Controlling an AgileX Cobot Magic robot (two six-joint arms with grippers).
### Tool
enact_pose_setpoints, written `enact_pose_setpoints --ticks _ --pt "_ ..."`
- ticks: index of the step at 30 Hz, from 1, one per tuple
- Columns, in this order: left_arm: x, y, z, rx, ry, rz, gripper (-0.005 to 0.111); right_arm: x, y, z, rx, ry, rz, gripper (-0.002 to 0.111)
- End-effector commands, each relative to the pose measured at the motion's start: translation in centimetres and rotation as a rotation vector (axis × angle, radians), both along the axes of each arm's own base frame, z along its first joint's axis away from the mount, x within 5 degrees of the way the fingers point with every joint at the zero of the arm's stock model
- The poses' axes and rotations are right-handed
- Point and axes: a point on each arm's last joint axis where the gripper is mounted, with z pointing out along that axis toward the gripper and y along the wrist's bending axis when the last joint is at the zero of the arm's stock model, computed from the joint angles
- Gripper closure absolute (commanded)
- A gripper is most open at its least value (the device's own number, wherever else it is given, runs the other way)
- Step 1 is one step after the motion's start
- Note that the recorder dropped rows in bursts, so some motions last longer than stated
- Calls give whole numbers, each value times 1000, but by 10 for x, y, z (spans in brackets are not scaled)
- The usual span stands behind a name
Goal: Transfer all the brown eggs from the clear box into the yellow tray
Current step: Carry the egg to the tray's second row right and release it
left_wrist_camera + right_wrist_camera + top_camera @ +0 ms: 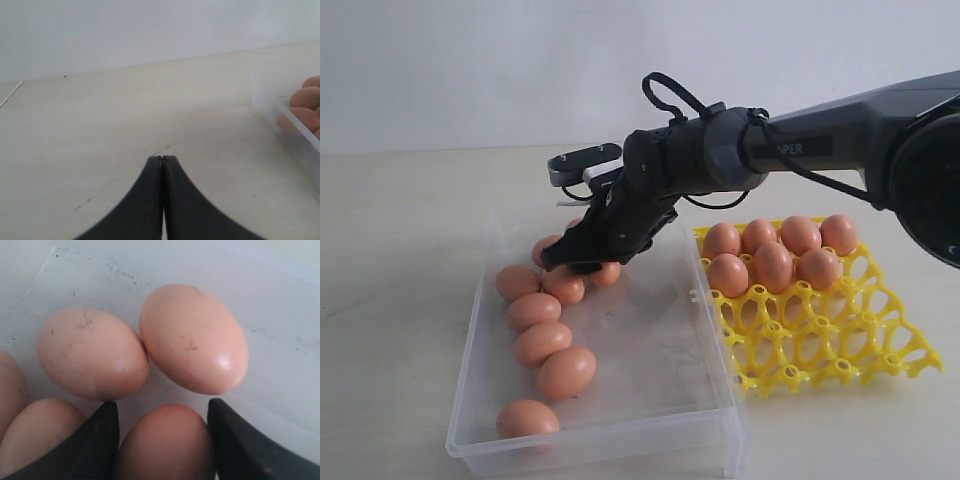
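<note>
- Eggs (541, 342), brown, line the clear box (610, 448) along its side away from the yellow tray (825, 345). The right tool (162, 405) hides some at the box's far end, so no sure count.
- Its fingers (100, 440) flank one egg inside the box, close against it; gripping or not, I cannot tell.
- More eggs sit in tray cups; the tray lies just beside the box.
- Left tool (161, 159): closed, empty, over the surface (100, 125) beside the box.
- Writing on the right arm (840, 125) ends in "PER"; its start is illegible.
</note>
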Motion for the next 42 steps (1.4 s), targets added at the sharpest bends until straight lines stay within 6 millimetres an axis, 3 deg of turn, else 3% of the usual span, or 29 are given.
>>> enact_pose_setpoints --ticks 1,4,7,13,19,23,28,42 --pt "0 0 3 -5 -17 -1 107 1 -3 27 -3 -51 35 108" --pt "0 0 3 -5 -17 -1 107 -9 -13 63 19 -146 46 108" --pt "0 0 3 -5 -17 -1 107 -31 -34 85 71 -236 24 108" --pt "0 0 3 -5 -17 -1 107 -77 -100 110 128 -364 -65 108" --pt "0 0 3 -5 -17 -1 107 -106 -179 126 138 -506 -227 108" --pt "0 0 3 -5 -17 -1 107 -118 -214 121 112 -522 -323 108" --pt "0 0 3 -5 -17 -1 107 -117 -238 105 83 -478 -425 108" --pt "0 0 3 -5 -17 -1 107 -97 -254 53 17 -337 -499 108"
